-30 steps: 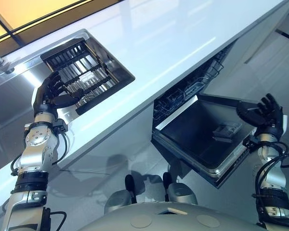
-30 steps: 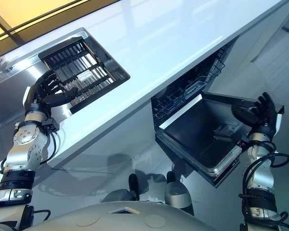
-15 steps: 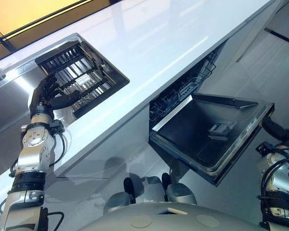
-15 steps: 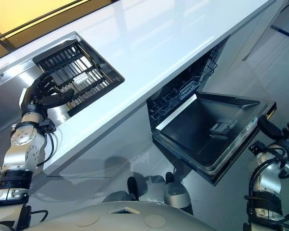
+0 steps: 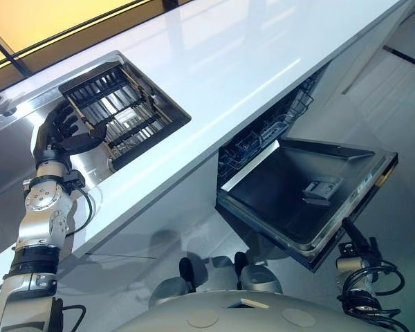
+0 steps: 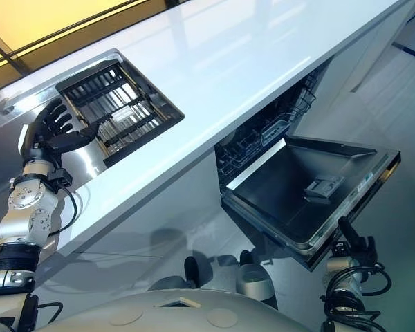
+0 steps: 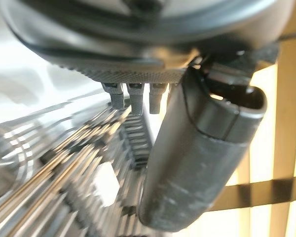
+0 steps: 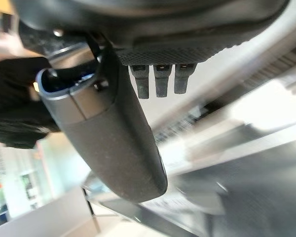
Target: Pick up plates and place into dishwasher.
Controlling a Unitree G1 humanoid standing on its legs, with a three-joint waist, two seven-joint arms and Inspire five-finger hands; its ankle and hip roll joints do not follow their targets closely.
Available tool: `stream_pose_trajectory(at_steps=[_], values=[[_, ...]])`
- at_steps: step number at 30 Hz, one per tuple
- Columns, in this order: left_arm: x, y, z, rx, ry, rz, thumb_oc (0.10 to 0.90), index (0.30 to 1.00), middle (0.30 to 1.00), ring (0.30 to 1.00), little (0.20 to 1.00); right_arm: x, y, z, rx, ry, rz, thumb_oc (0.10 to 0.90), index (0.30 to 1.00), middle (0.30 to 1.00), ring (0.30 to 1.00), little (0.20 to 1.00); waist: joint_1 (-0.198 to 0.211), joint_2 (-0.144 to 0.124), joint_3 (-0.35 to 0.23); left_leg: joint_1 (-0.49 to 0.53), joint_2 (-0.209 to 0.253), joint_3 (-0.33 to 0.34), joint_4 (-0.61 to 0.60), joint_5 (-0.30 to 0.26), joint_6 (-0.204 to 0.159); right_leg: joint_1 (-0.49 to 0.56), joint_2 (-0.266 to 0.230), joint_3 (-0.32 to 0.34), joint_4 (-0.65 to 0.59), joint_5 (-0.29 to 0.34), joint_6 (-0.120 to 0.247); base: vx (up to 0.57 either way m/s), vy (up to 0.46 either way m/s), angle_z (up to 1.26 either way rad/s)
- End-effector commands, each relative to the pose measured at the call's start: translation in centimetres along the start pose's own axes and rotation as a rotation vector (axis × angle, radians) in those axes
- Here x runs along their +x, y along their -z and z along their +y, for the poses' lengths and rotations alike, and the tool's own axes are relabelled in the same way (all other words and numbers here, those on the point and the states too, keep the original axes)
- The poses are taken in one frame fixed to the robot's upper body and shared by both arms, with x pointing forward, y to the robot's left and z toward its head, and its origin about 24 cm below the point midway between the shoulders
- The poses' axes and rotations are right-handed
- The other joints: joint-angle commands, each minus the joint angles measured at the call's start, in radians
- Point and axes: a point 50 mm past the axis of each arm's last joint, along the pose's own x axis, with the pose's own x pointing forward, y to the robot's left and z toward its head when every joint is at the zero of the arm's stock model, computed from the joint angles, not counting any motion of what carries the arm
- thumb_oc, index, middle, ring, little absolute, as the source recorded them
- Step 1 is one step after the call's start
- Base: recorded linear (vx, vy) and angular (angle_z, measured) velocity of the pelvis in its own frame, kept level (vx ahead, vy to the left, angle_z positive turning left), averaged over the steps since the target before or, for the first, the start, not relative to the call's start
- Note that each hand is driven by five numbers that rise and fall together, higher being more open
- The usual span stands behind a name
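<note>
Reach step: left hand (image 5: 61,135) at 10 o'clock, loosely curled and empty, above rack (image 5: 124,111) edge (plates in it too dark to tell). Right hand (image 5: 354,241) at 5 o'clock below dishwasher door (image 5: 290,187), fingers straight, empty. Next probably needs a rim grip.

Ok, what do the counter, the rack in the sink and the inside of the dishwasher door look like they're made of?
The counter is glossy white, perhaps stone or laminate, and it mirrors light streaks. The rack has dark slats, probably coated metal or plastic. The dishwasher door looks lined with steel, going by its grey sheen.
</note>
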Motion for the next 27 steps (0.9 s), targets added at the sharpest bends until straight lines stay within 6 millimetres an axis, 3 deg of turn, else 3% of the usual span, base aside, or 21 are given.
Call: stream_pose_trajectory(at_steps=[1, 5, 8, 13, 17, 18, 21, 27], values=[[1.9, -9.5, 0.0, -0.135, 0.022, -0.442, 0.800, 0.900, 0.900, 0.900, 0.900, 0.5, -2.5, 4.3, 0.139, -0.347, -0.001, 0.800, 0.900, 0.900, 0.900, 0.900, 0.032, 0.060, -0.013, -0.037, -0.087, -0.004, 0.058, -0.109, 0.059, -0.137, 0.050, -0.038, 0.229, -0.111, 0.043, 0.00, -0.075, 0.13], [2.0, -11.7, 0.2, -0.216, 0.020, -0.530, 0.800, 0.900, 0.900, 0.900, 0.900, 0.7, -1.1, 4.8, 0.208, -0.446, 0.139, 0.800, 0.900, 0.900, 0.900, 0.900, 0.055, 0.069, 0.013, -0.066, -0.087, -0.031, 0.076, -0.104, 0.052, -0.149, 0.051, -0.034, 0.226, -0.113, 0.031, -0.03, -0.081, 0.18], [2.1, -13.2, 0.1, -0.210, 0.018, -0.582, 0.800, 0.900, 0.900, 0.900, 0.900, 0.4, -0.7, 6.5, 0.230, -0.502, 0.196, 0.800, 0.900, 0.900, 0.900, 0.900, 0.066, 0.073, 0.034, -0.088, -0.088, -0.045, 0.093, -0.102, 0.046, -0.153, 0.052, -0.033, 0.218, -0.109, 0.021, -0.06, -0.059, 0.20], [2.6, -15.0, -0.5, -0.240, 0.025, -0.623, 0.800, 0.900, 0.900, 0.900, 0.900, -2.1, -0.5, 13.1, 0.325, -0.779, 0.277, 0.800, 0.900, 0.900, 0.900, 0.900, 0.083, 0.081, 0.064, -0.116, -0.088, -0.062, 0.109, -0.095, 0.035, -0.151, 0.056, -0.030, 0.194, -0.097, 0.005, -0.07, -0.024, 0.13], [3.3, -15.6, -1.6, -0.255, 0.042, -0.631, 0.800, 0.900, 0.900, 0.900, 0.900, -7.7, -0.2, 20.0, 0.451, -1.149, 0.343, 0.800, 0.900, 0.900, 0.900, 0.900, 0.084, 0.077, 0.072, -0.127, -0.083, -0.059, 0.110, -0.089, 0.034, -0.151, 0.057, -0.030, 0.181, -0.090, -0.002, -0.07, 0.013, 0.00], [3.3, -15.7, -1.7, -0.252, 0.043, -0.632, 0.800, 0.900, 0.900, 0.900, 0.900, -8.6, -0.1, 20.6, 0.465, -1.209, 0.359, 0.800, 0.900, 0.900, 0.900, 0.900, 0.082, 0.075, 0.071, -0.128, -0.083, -0.058, 0.109, -0.088, 0.034, -0.152, 0.057, -0.029, 0.179, -0.089, -0.002, -0.06, 0.027, -0.09], [3.4, -15.4, -2.3, -0.226, 0.049, -0.633, 0.800, 0.900, 0.900, 0.900, 0.900, -14.9, -1.1, 24.2, 0.512, -1.505, 0.396, 0.800, 0.900, 0.900, 0.900, 0.900, 0.077, 0.063, 0.068, -0.128, -0.083, -0.053, 0.106, -0.088, 0.036, -0.155, 0.055, -0.026, 0.165, -0.080, 0.000, -0.03, 0.034, -0.17], [3.5, -14.5, -2.3, -0.222, 0.043, -0.614, 0.800, 0.900, 0.900, 0.900, 0.900, -23.0, -2.7, 26.1, 0.484, -1.925, 0.411, 0.800, 0.900, 0.900, 0.900, 0.900, 0.067, 0.043, 0.054, -0.117, -0.089, -0.041, 0.096, -0.091, 0.041, -0.153, 0.058, -0.016, 0.141, -0.069, 0.004, 0.00, 0.043, -0.34]])
